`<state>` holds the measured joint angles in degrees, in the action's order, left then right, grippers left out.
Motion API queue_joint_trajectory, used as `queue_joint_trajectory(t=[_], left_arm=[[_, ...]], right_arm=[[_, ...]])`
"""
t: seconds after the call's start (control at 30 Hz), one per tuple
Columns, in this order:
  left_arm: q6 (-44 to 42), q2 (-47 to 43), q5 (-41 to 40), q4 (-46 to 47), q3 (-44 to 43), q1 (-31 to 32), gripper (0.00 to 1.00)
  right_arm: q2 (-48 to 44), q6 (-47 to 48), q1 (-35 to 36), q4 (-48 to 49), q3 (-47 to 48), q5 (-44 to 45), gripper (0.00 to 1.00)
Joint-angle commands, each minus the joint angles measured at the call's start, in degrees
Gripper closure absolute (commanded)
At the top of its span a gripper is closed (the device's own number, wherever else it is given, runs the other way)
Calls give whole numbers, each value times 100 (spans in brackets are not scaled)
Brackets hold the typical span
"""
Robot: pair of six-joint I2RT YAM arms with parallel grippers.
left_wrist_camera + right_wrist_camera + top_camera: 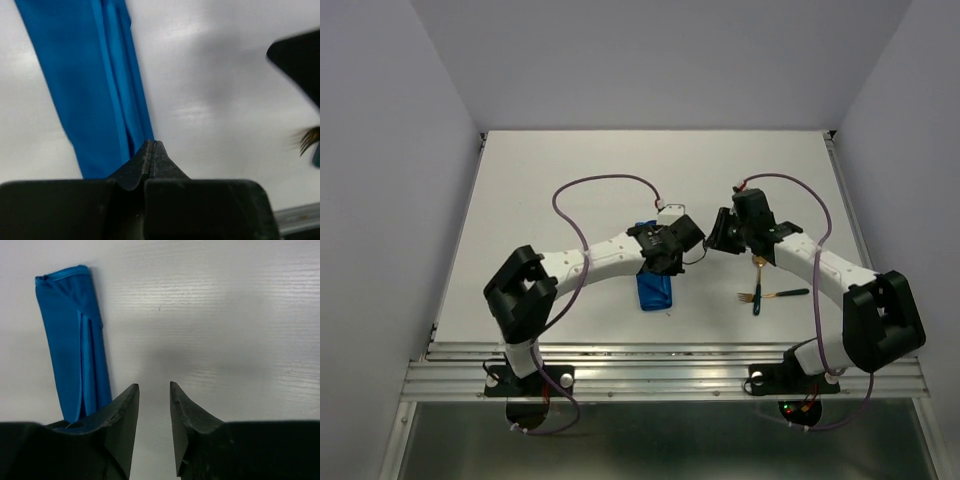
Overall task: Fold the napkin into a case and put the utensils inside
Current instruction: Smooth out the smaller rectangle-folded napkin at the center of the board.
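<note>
Top view: the case (656,292) lies flat mid-desk (550,190), long axis running near to far. The left gripper (663,255) sits above the case's far half and covers it; its fingers are hidden under the wrist here. The right gripper (720,232) hangs just right of the left one, off the cloth. The fork (775,294) and spoon (757,285) lie crossed on the desk, right of the case and well apart from it, beside the right forearm.

Left wrist: left gripper (151,150) fingers are pressed together tip to tip. The case (95,85) runs from the top left down to the tip, which sits at the case's right edge. Can't tell if it touches the cloth. Fork tines (307,140) show at the right border, blurred. There's a dark shape top right, can't identify it.

Right wrist: right gripper (154,390) fingers stand apart, with bare desk showing between them. The case (70,335) lies left of the gripper, lengthwise away from the camera, with a fold seam down its middle. Its near end disappears behind the left finger; can't tell whether they touch.
</note>
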<state>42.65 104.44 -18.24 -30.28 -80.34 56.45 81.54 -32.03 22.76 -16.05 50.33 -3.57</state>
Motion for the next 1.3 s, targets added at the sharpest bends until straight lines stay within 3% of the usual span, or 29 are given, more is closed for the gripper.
queue_joint_trajectory(t=[0.0, 0.17, 0.3, 0.47, 0.7, 0.93, 1.13, 1.27], left_arm=[[419, -1527, 47, 47, 920, 51, 100], [385, -2630, 514, 567, 2134, -581, 100], [200, -3157, 576, 558, 2478, -1170, 100], [33, -3343, 611, 594, 2637, -1522, 100], [-108, -3045, 857, 813, 2681, -1549, 100], [-345, -2824, 1771, 1322, 2961, -1391, 100], [-161, -2912, 1991, 1789, 3410, -1162, 100], [-170, -2851, 1956, 1868, 3314, -1153, 100]], right_arm=[[-453, 162, 287, 313, -119, -924, 66], [-560, 136, 1308, 690, -163, -1285, 79], [-341, -31, 1520, 1218, -409, -2171, 84], [230, -57, 2012, 1315, -295, -2324, 87], [810, -181, 2013, 1535, -673, -1894, 88], [1188, -119, 2013, 1535, -866, -1410, 90], [979, -31, 2013, 1491, -902, -1260, 90], [356, 4, 2013, 1325, -832, -1339, 89]])
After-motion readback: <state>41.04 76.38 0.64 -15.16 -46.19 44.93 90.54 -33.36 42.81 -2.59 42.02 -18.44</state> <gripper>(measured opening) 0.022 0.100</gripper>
